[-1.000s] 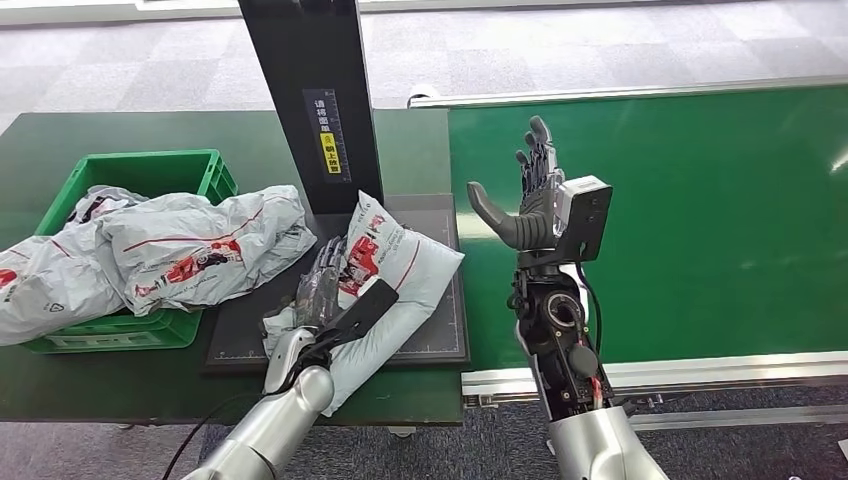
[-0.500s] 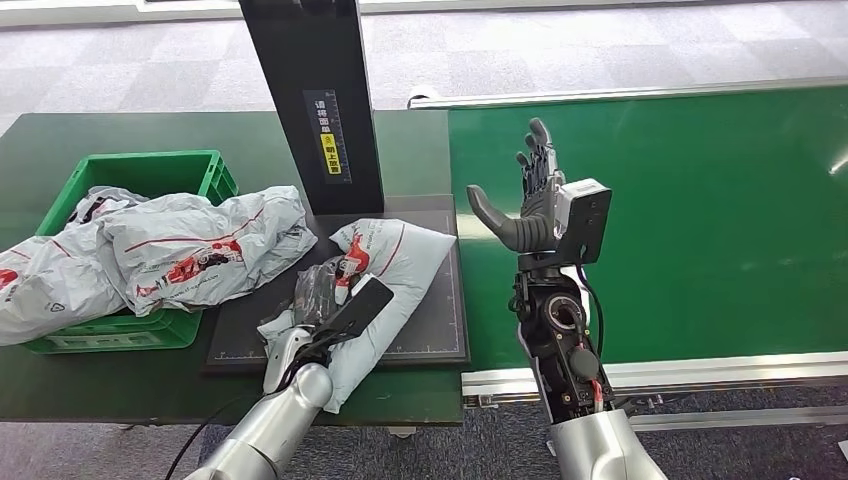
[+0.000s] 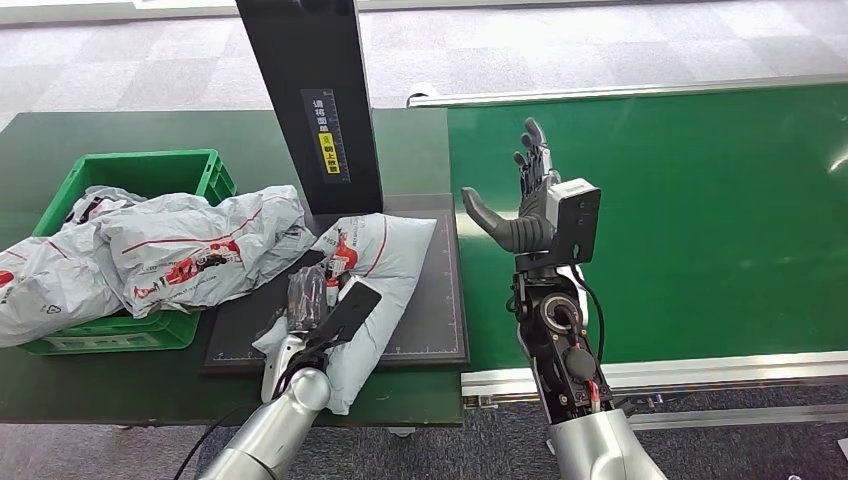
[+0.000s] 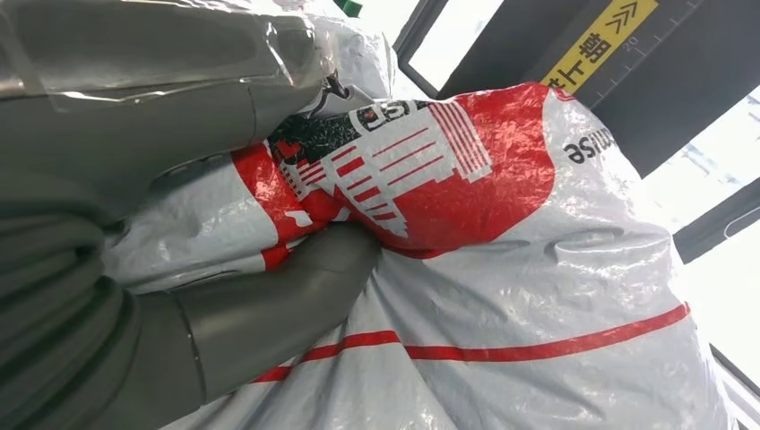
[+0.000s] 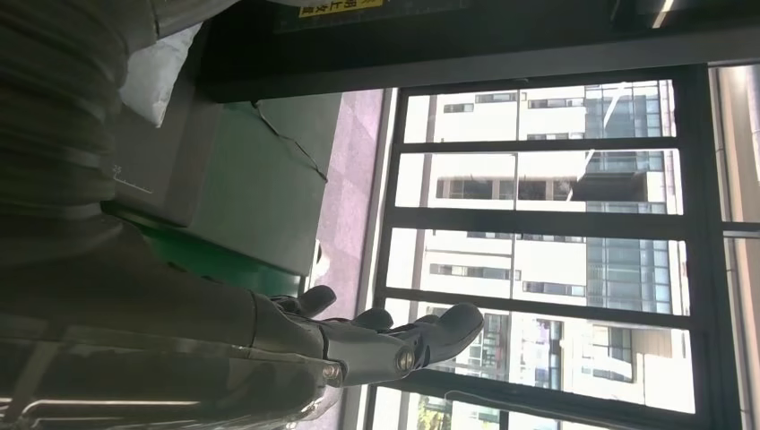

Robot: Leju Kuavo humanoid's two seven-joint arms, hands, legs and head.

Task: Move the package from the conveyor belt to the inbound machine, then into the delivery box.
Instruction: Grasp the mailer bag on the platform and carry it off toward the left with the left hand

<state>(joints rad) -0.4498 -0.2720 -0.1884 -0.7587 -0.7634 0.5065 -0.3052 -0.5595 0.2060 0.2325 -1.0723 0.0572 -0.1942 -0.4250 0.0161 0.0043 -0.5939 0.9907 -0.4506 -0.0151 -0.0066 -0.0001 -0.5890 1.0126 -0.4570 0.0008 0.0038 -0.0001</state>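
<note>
Grey carpet tiles (image 3: 620, 45) stretch across the far side of the room, and my right wrist camera catches tall windows (image 5: 547, 251) with buildings beyond. Filling the right is the green conveyor belt (image 3: 700, 220), beside a dark green table (image 3: 100, 130) on the left. On that table I see the inbound machine's black platform (image 3: 440, 320), its black post (image 3: 310, 100) rising at the far edge with a yellow label. At the left sits a green crate (image 3: 150, 170), overflowing with grey mailer bags (image 3: 190, 240) that spill toward the platform. My package (image 3: 385, 265), a grey-white bag with red print, lies on the platform, my left hand (image 3: 310, 300) grasping its left side. My right hand (image 3: 525, 195) is raised over the belt, fingers spread, holding nothing.
</note>
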